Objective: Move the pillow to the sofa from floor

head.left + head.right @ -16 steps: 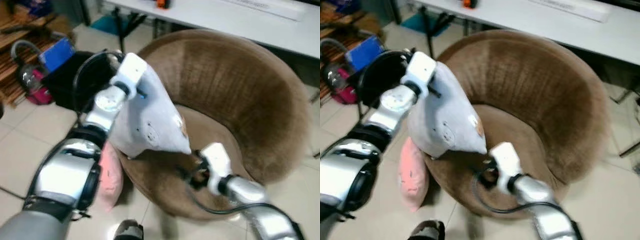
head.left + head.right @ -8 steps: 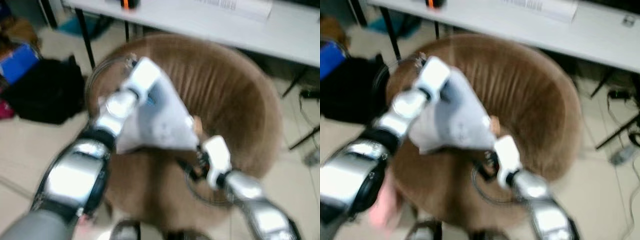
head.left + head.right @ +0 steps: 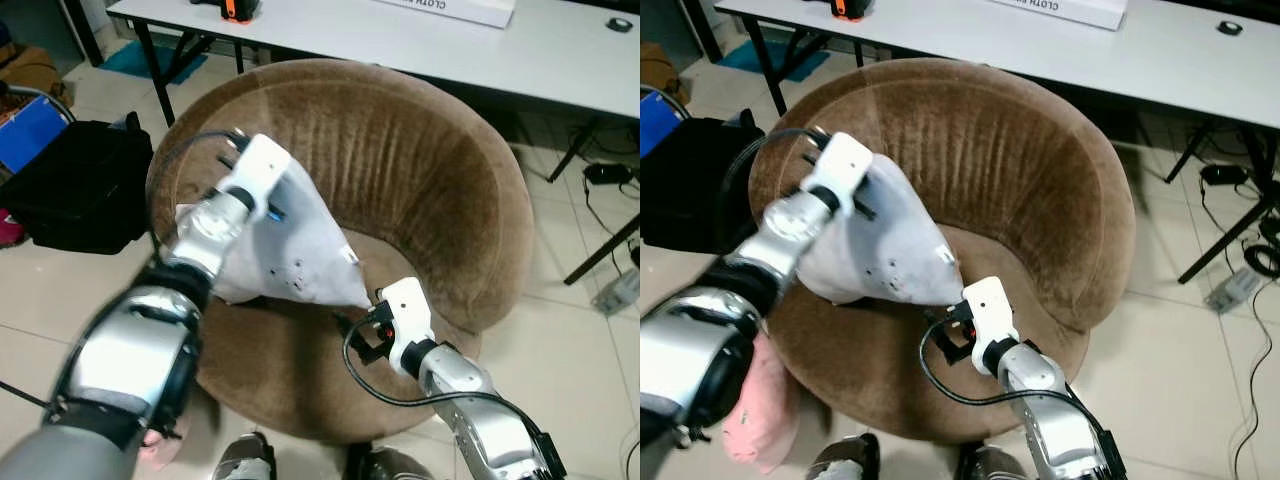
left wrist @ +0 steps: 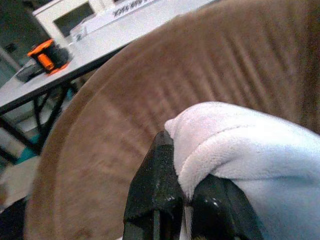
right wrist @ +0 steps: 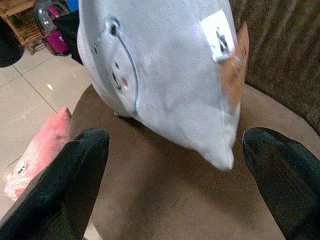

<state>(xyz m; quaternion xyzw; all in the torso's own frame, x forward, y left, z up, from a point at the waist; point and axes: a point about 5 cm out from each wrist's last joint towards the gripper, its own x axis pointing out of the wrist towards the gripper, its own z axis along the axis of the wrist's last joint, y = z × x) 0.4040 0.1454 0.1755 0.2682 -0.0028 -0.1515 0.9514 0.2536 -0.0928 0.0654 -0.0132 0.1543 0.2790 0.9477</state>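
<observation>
- fingers (image 4: 155,200) of the left gripper (image 4: 186,200) are pinched together on the top corner seam of the grey pillow (image 3: 290,245), holding it up by that corner.
- pillow hangs down from that corner, long axis slanting toward the robot's right, its lower edge over the brown sofa (image 3: 430,170) seat, seemingly at or just above the cushion.
- right gripper (image 5: 175,185) is spread wide and empty, just below the pillow's lower tip, one finger either side of it, touching nothing.
- left arm is the one carrying; the seat lies straight under the load, so the coming move looks like a lower and release.
- pink pillow (image 3: 755,415) lies on the floor beside the sofa base.
</observation>
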